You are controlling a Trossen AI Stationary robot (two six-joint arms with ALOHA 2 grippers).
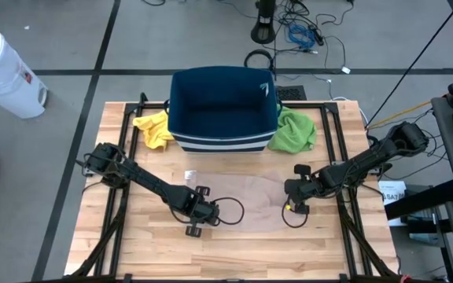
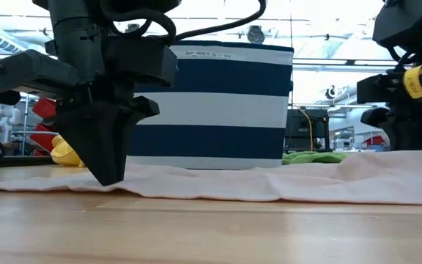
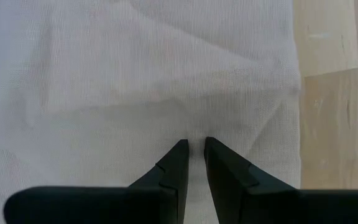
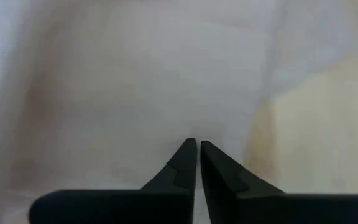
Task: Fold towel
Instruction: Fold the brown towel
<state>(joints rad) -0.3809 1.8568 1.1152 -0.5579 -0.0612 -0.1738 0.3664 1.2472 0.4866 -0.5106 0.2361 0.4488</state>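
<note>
a robotics lab is showing here. cables (image 1: 309, 35) are trailing over grey floor; other robot arms (image 2: 2, 121) are standing behind.

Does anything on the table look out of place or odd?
Nothing is damaged or spilled. The towel lies slightly wrinkled, not flat. A yellow cloth and a green cloth lie loose beside the basket, not inside.

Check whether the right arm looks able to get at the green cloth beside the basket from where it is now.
Probably yes. The green cloth lies bare on the table right of the basket, on the right arm's side, nothing between. But the right gripper is down on the towel, jaws nearly shut, seemingly pinching it.
</note>
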